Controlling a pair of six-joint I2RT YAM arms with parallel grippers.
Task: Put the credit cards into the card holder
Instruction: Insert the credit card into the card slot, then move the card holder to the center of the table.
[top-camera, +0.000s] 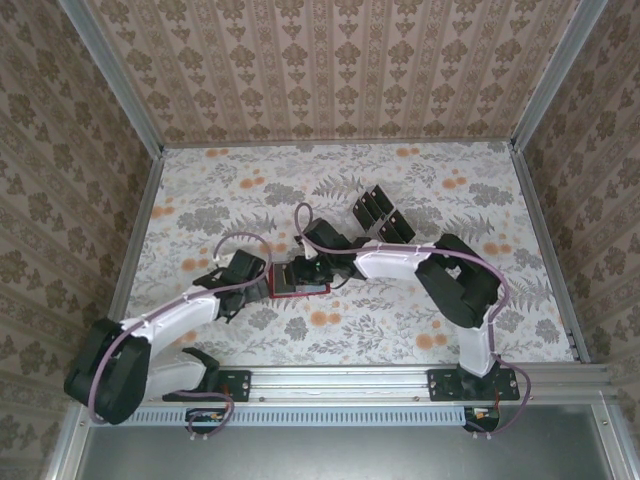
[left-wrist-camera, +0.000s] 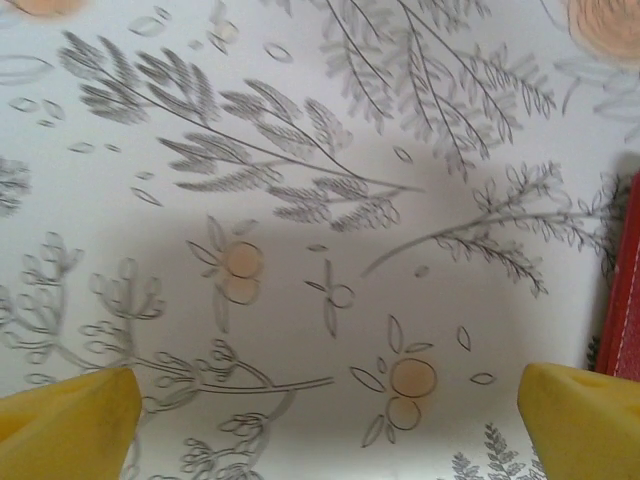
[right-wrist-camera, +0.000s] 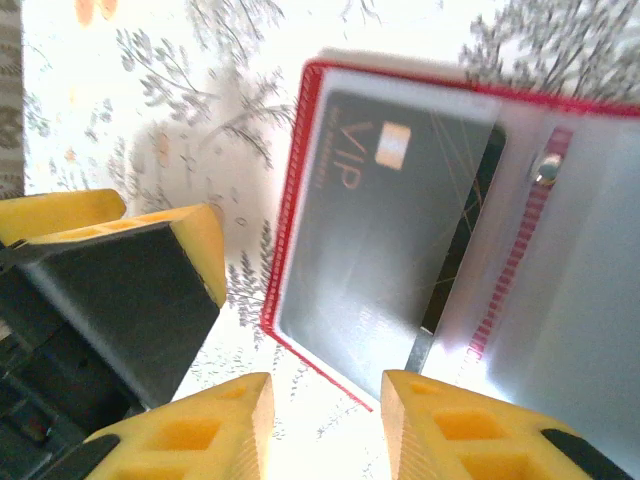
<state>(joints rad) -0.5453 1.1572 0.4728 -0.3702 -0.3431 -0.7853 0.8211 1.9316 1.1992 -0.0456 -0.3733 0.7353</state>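
My right pincer (right-wrist-camera: 325, 425) hovers at the near edge of the open card holder (right-wrist-camera: 288, 200). Its jaws are slightly apart and, as far as the glare lets me judge, clamped on nothing. The VIP credit card (right-wrist-camera: 390, 230) sits in the holder's left pocket, its long axis running away from my fingertips. My left pincer (left-wrist-camera: 325, 430), spread wide, hangs over the worktop (left-wrist-camera: 300, 150) just left of the holder.

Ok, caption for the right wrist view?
Right gripper, jaws apart and empty, by the open red card holder, a dark VIP card tucked inside.
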